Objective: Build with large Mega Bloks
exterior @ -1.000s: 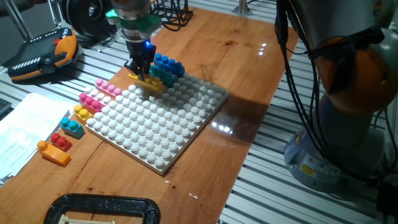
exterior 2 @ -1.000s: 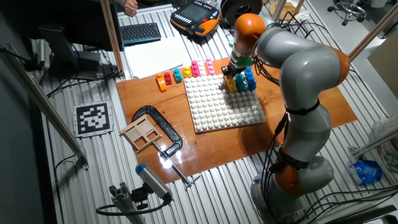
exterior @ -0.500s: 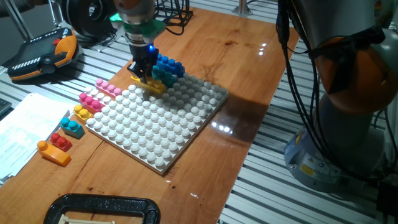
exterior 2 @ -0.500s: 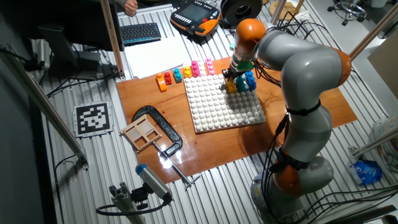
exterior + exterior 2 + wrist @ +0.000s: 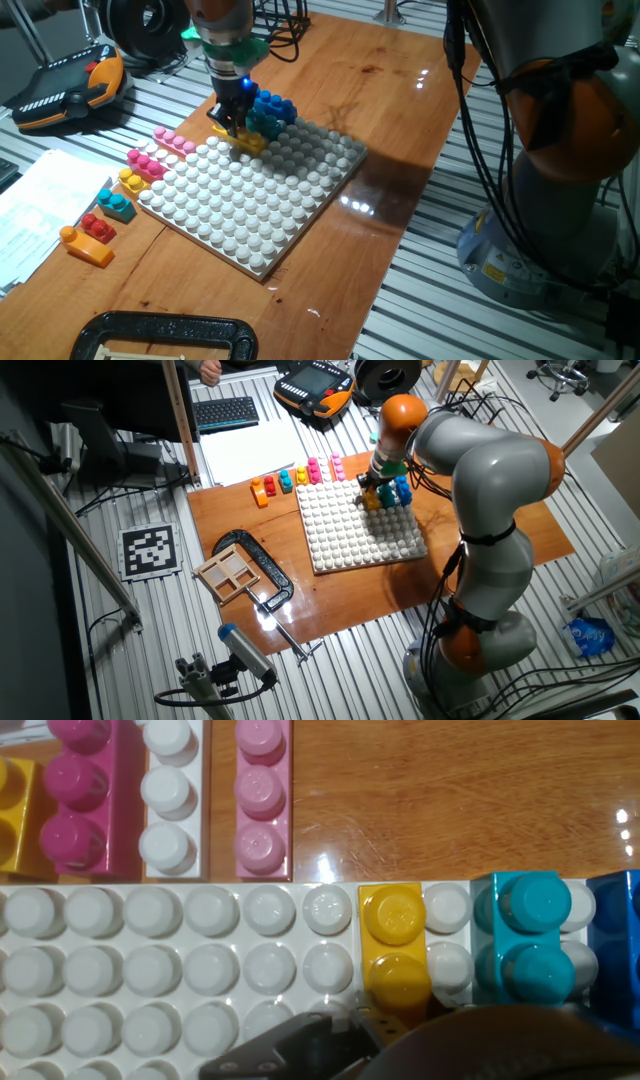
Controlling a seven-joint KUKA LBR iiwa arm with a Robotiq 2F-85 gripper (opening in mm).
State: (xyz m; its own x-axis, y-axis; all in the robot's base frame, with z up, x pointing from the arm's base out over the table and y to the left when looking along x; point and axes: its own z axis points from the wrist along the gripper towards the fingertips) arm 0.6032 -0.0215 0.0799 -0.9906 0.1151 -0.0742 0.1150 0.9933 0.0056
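Note:
A yellow Mega Blok [image 5: 246, 141] [image 5: 395, 948] sits on the far edge row of the white studded baseplate [image 5: 250, 195] [image 5: 362, 535]. My gripper [image 5: 232, 120] [image 5: 372, 484] [image 5: 396, 1023] stands right over it, shut on its near end. Beside it on the baseplate are a teal brick [image 5: 263, 123] [image 5: 525, 940] and a blue brick [image 5: 273, 104] [image 5: 402, 487]. In the hand view the gripper body hides the yellow brick's lower part.
Loose bricks lie on the wood beside the baseplate: pink [image 5: 175, 140] [image 5: 262, 800], magenta [image 5: 148, 162], yellow [image 5: 132, 180], teal, red [image 5: 116, 205], orange [image 5: 88, 240]. A black clamp [image 5: 165, 335] lies at the front, and papers [image 5: 40, 205] at the left.
The gripper and the yellow brick have shifted slightly down, toward the baseplate's far edge. Nothing else moved.

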